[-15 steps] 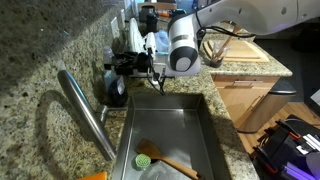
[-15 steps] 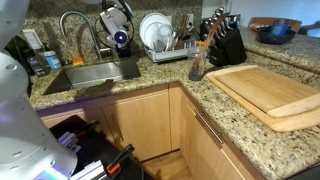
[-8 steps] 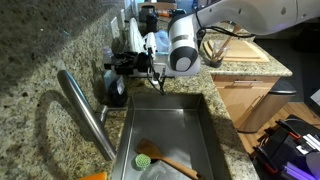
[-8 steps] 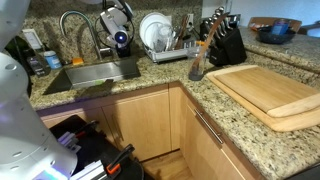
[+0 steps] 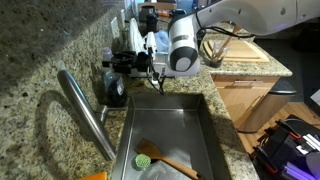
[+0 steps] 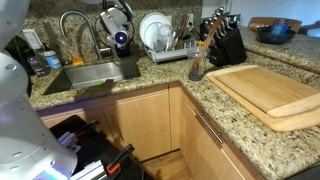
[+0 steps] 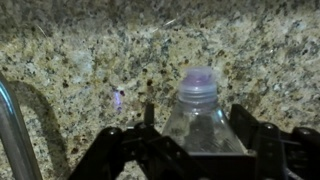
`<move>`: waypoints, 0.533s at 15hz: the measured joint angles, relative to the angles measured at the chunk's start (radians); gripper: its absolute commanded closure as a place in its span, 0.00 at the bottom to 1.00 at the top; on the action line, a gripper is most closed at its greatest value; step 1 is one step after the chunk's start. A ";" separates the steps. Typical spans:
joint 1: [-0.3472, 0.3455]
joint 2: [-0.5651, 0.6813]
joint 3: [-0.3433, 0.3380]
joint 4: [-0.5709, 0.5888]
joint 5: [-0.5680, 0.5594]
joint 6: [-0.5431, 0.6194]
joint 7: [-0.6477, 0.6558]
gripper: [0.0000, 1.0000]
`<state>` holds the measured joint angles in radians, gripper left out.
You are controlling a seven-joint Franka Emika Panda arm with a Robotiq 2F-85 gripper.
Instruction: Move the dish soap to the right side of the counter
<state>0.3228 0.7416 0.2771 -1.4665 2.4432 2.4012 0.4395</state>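
The dish soap [image 7: 198, 125], a translucent bottle with a pale cap, stands on the granite counter [image 7: 80, 60] against the backsplash behind the sink. It shows as a dark blue bottle in both exterior views [image 5: 115, 90] [image 6: 121, 40]. My gripper [image 7: 195, 106] is reaching around it from the side with one finger on each side of the bottle's shoulders. A wide gap shows at the tips, so the gripper looks open. It also shows in both exterior views [image 5: 122, 64] [image 6: 118, 27]. The bottle's lower body is hidden behind the gripper in the wrist view.
The curved faucet [image 5: 85, 112] rises just beside the bottle over the steel sink [image 5: 175, 125], which holds a green-headed brush [image 5: 149, 156]. A dish rack with plates [image 6: 163, 42], a knife block [image 6: 226, 42] and a wooden cutting board [image 6: 270, 92] stand farther along the counter.
The gripper has shifted very slightly around the bottle. The bottle has not moved.
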 measured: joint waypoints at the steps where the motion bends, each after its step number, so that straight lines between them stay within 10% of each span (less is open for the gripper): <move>1: 0.000 0.000 0.000 0.000 0.000 -0.004 -0.001 0.59; 8: -0.004 -0.001 0.000 0.014 0.000 -0.053 -0.015 0.90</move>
<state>0.3192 0.7405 0.2772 -1.4525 2.4431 2.3480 0.4243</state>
